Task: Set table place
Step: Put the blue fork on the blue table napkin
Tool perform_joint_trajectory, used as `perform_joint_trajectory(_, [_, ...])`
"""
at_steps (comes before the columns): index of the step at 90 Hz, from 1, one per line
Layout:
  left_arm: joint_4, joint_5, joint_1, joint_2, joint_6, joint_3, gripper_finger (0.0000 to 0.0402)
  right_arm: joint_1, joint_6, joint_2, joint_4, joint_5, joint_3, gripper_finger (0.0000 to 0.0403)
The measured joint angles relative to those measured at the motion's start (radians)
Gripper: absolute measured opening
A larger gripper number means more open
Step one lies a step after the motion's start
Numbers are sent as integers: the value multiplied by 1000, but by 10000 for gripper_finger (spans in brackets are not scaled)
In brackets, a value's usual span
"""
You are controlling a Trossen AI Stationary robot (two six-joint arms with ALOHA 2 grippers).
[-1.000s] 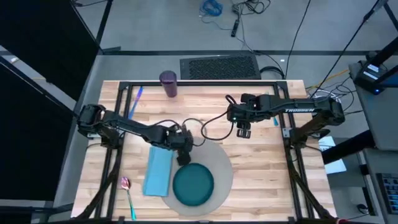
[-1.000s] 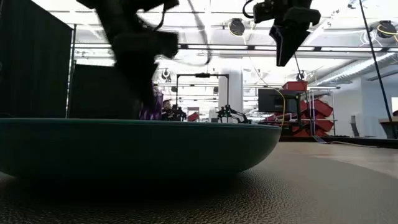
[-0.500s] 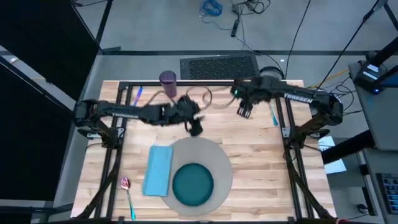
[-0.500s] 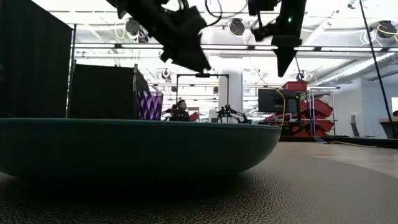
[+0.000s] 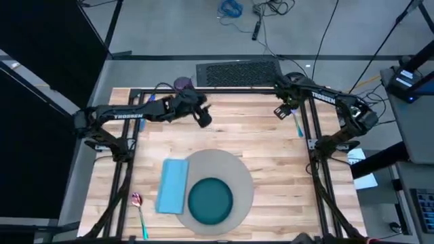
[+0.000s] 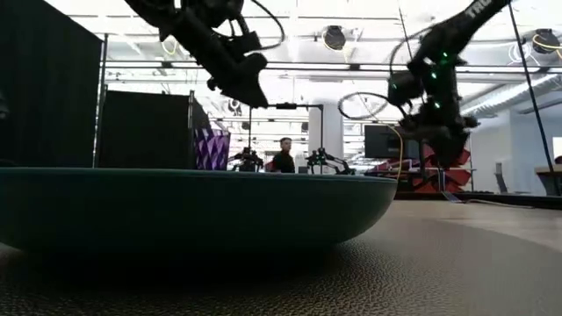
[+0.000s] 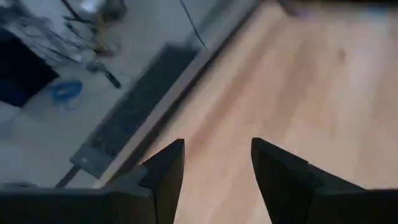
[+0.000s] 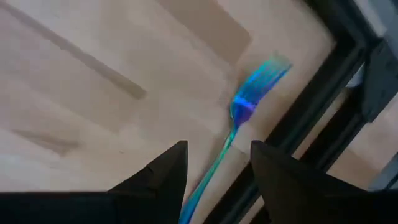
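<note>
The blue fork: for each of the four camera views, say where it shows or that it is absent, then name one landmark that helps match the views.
High view: the blue fork lies near the table's far right corner, just below the right gripper.
Low view: not in it.
Left wrist view: blurred, at the top right edge.
Right wrist view: the fork lies ahead of the open fingers, beside the black frame.
Shared landmark: the black frame.

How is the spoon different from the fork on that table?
The spoon has a pink bowl and green handle; the fork is blue and purple with a green-blue handle. The spoon lies at the table's near left corner beside the napkin; the fork lies by the far right frame, under the right gripper. Neither is held.
</note>
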Motion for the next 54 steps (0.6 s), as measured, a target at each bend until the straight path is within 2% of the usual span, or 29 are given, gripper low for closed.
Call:
perform_joint_trajectory(9, [81,68,34,-37,-1,-65,171,-38,-30,0,25,-48,-27,166])
perform_joint_trajectory(23, [195,181,69,-95,-25,-174,171,-35,-11,0,56,-59,-26,167])
perform_joint_trajectory(41, [217,194,68,-89,32,-182,171,-36,70,0,83,-43,-27,166])
perform_joint_trajectory(54, [220,194,68,-94,61,-159,171,8,247,0,31,-4,-27,166])
